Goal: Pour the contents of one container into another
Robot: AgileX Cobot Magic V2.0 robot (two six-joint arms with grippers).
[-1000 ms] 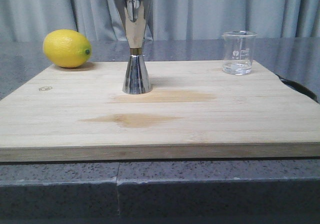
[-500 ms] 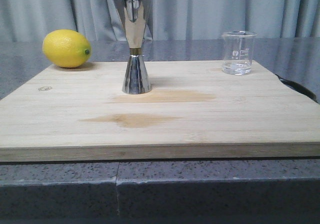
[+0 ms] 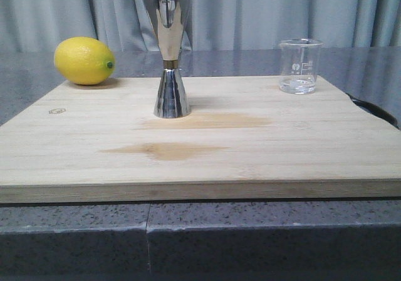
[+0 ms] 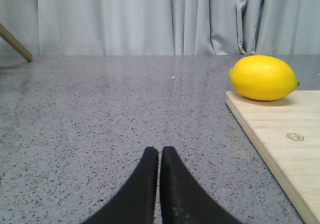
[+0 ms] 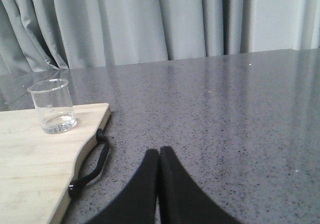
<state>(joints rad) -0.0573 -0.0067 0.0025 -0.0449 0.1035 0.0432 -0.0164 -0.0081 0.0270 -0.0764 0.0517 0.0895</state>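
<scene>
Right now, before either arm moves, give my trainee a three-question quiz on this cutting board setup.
1. True or false: the glass beaker lies tipped on its side.
2. Which object stands nearest the middle of the wooden board?
A. lemon
B. steel jigger
C. glass beaker
3. Fill in: in the wrist views, the left claw and the right claw are both ____, holding nothing.

Key
1. False: it stands upright near the board's far right corner.
2. B
3. shut
</scene>
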